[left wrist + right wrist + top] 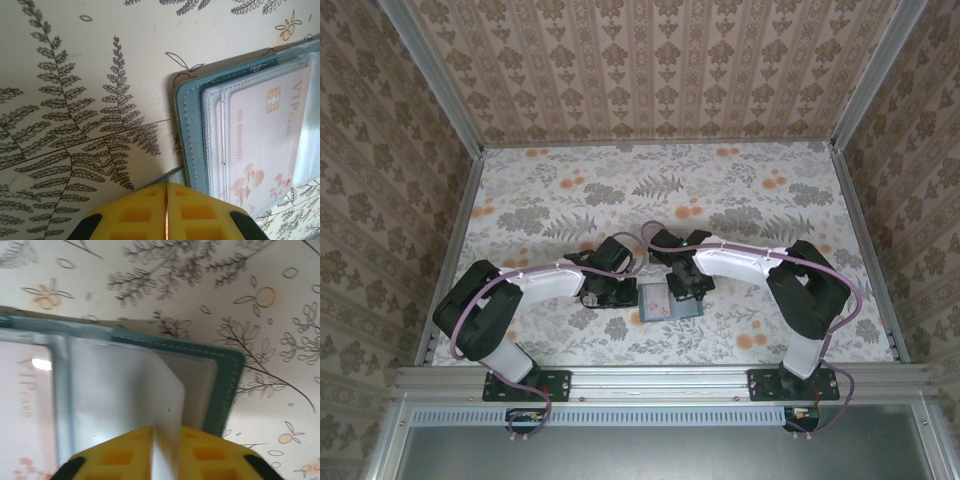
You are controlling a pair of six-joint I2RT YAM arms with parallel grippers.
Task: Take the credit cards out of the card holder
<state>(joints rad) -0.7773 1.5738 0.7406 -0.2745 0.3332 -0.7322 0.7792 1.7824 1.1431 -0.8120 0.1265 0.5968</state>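
Observation:
The teal card holder (670,302) lies open on the floral cloth between my two arms. A pale pink card (265,145) printed "VIP" sits inside a clear pocket of the holder (192,130). My left gripper (166,184) is slightly open, its yellow tips at the holder's near left corner; what, if anything, lies between them is hidden. My right gripper (166,430) is slightly open around a whitish sheet (130,390) with a rounded corner, lifted off the right panel (227,385). I cannot tell whether that sheet is a card or a pocket leaf. The VIP card (25,390) lies to its left.
Patterned walls (380,200) enclose the table on three sides. An aluminium rail (660,378) runs along the near edge by the arm bases. Open cloth (660,185) stretches behind the holder.

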